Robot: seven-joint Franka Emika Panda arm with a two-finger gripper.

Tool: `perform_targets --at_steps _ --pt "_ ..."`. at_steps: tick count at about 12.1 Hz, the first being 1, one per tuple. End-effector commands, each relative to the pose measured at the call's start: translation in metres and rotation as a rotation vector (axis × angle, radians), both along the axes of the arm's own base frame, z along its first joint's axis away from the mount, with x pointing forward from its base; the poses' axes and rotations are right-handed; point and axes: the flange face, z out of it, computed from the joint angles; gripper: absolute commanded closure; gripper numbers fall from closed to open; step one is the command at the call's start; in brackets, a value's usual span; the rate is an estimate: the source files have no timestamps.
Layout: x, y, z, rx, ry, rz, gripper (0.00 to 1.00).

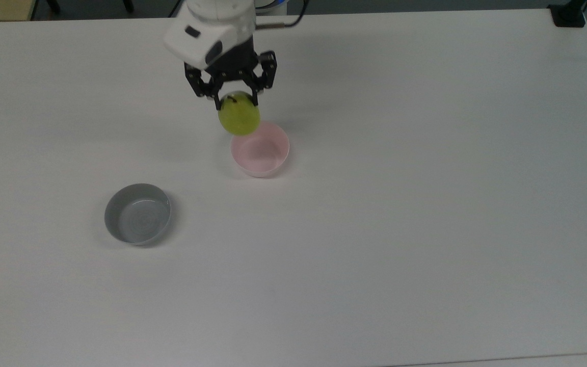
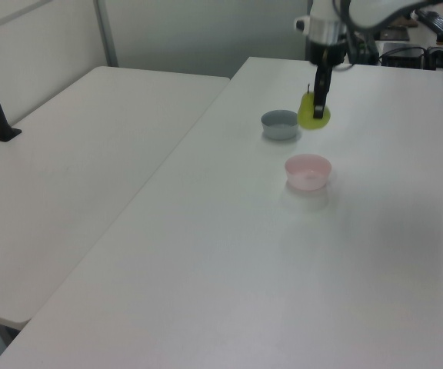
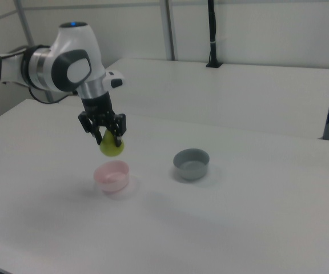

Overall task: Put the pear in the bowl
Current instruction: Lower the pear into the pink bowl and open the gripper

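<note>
The yellow-green pear (image 1: 239, 119) (image 2: 312, 117) (image 3: 112, 147) hangs in the air, held at its top by my gripper (image 1: 236, 101) (image 3: 111, 136), which is shut on it. The pale pink bowl (image 1: 260, 149) (image 2: 308, 171) (image 3: 112, 175) stands on the white table, empty. In the top view the pear overlaps the bowl's upper left rim. In the right view the pear hangs a little above the bowl's rim, near its far side. The arm reaches down from the top view's upper edge.
A grey shallower bowl (image 1: 137, 213) (image 2: 281, 124) (image 3: 191, 163) stands empty, toward the top view's lower left of the pink one. A second white table (image 2: 68, 177) adjoins on the left view's left. A black post (image 3: 212, 34) stands on the far table.
</note>
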Motion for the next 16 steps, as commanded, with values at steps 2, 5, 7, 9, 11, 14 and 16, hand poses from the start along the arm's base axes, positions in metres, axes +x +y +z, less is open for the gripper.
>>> perform_targets --at_steps 2,5,7,9,11,14,16 --pt "0.005 0.02 -0.066 -0.046 0.018 0.016 1.0" --pt "0.009 0.038 -0.094 -0.057 0.019 0.047 1.0" --pt "0.011 0.04 -0.1 -0.059 0.017 0.05 1.0" --pt "0.011 0.039 -0.103 -0.061 0.023 0.051 0.78" --pt "0.011 0.034 -0.1 -0.06 0.027 0.047 0.23" --pt "0.009 0.032 -0.092 -0.058 0.035 0.036 0.0" --pt "0.008 0.027 -0.069 -0.056 0.077 0.016 0.0"
